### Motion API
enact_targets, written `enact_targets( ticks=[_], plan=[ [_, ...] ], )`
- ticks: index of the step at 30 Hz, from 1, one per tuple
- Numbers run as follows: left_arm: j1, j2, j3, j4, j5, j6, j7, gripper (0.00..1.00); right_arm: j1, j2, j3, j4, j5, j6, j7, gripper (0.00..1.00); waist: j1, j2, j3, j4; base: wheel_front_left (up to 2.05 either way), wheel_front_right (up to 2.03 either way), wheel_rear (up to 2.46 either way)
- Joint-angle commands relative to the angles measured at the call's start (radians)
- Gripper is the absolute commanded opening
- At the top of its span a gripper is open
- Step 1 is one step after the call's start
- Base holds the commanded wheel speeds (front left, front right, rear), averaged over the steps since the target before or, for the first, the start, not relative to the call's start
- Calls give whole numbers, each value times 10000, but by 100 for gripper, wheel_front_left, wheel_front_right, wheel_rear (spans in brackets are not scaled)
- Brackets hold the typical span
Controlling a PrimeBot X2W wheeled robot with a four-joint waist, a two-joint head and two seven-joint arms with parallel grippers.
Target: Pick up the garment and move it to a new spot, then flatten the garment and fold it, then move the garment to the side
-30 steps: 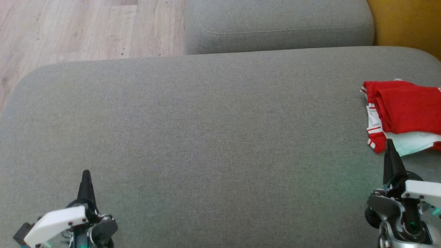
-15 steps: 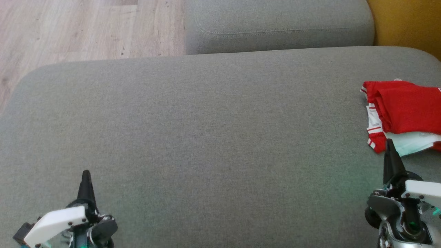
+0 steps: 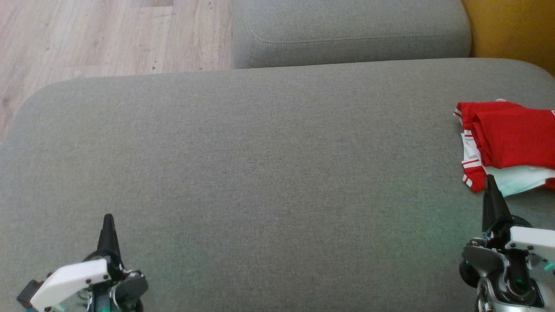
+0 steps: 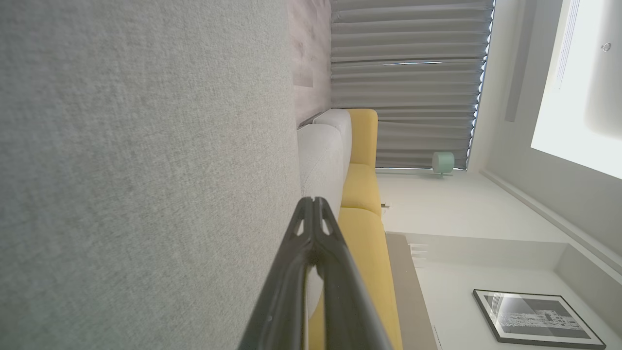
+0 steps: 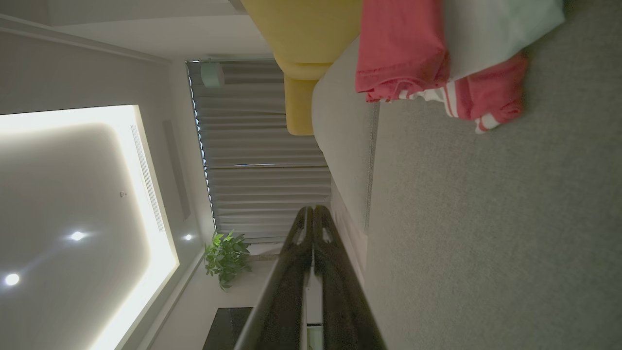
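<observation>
The garment (image 3: 507, 143), red with white stripes and a pale panel, lies folded at the right edge of the grey cushion (image 3: 260, 173), partly cut off by the head view's border. It also appears at the top of the right wrist view as the garment (image 5: 437, 53). My right gripper (image 3: 491, 178) is shut, its tip just in front of the garment's near edge, holding nothing; the fingers meet at the right gripper (image 5: 313, 209). My left gripper (image 3: 108, 216) is shut and empty at the lower left, fingers pressed together at the left gripper (image 4: 312, 200).
A second grey cushion (image 3: 351, 30) lies beyond the big one. Wooden floor (image 3: 108, 34) shows at the far left. A yellow sofa (image 3: 516, 30) stands at the far right; it reappears as the yellow sofa (image 4: 362, 194).
</observation>
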Motion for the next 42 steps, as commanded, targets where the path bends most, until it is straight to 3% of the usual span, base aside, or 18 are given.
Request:
enact_targets(
  ticks=[1, 42],
  plan=[
    [-501, 95, 393, -372, -55, -69, 31, 0, -216, -51, 202, -406, 71, 39, 61, 0, 0, 0, 0, 0, 0, 0, 0],
    [-501, 95, 393, -373, -55, -69, 31, 0, -216, -51, 203, -407, 72, 39, 60, 0, 0, 0, 0, 0, 0, 0, 0]
  ],
)
